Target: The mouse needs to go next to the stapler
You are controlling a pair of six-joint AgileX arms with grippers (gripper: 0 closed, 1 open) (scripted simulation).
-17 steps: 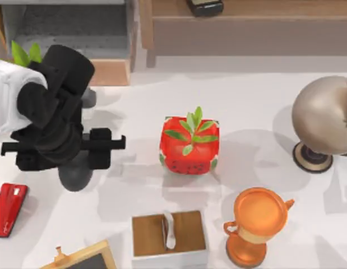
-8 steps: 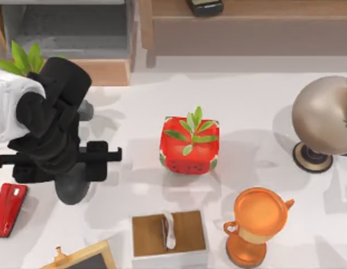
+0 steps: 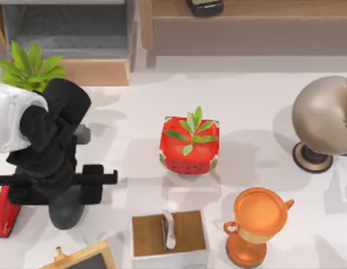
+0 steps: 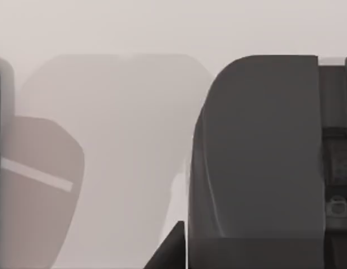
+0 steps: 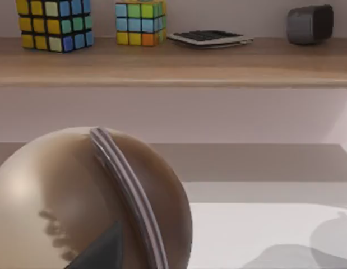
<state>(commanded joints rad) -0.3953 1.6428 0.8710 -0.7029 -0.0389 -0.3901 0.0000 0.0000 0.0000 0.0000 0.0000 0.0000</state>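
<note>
Left gripper (image 3: 65, 193) closed on the mouse (image 3: 66, 208), at the table's (image 3: 257, 112) near left, just right of the stapler (image 3: 4, 210).

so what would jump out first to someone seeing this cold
Probably the left arm's black gripper at the table's left, over the dark grey mouse, with the red stapler just beside it at the edge. Next, the strawberry planter at centre and the orange trophy cup toward the lower right.
</note>
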